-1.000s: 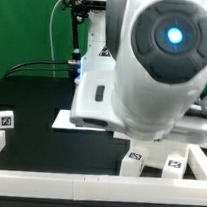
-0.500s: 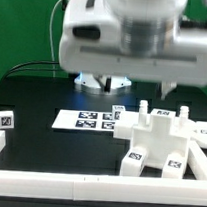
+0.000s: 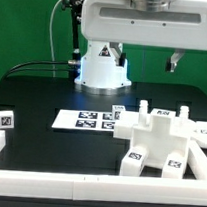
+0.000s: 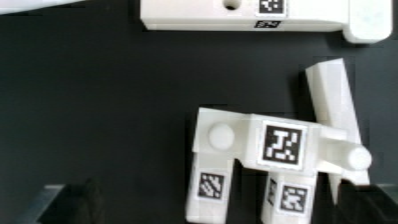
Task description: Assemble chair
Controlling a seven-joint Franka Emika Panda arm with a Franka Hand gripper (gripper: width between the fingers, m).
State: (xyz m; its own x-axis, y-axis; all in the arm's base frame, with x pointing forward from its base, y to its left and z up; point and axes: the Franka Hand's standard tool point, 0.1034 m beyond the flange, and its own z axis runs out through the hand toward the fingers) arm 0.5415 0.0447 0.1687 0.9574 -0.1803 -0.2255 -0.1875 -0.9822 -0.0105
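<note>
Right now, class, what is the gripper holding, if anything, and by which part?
Nothing. The gripper is open and holds no part; the chair rests on the table below, apart from it.

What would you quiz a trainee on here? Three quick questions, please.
1. True or false: the arm touches the chair.
2. In the exterior view, where does the marker board lie relative to the chair? A: to its left. B: to its right. C: on top of it.
3. What colour is the table?
Key: 1 false; 2 A; 3 black.
</note>
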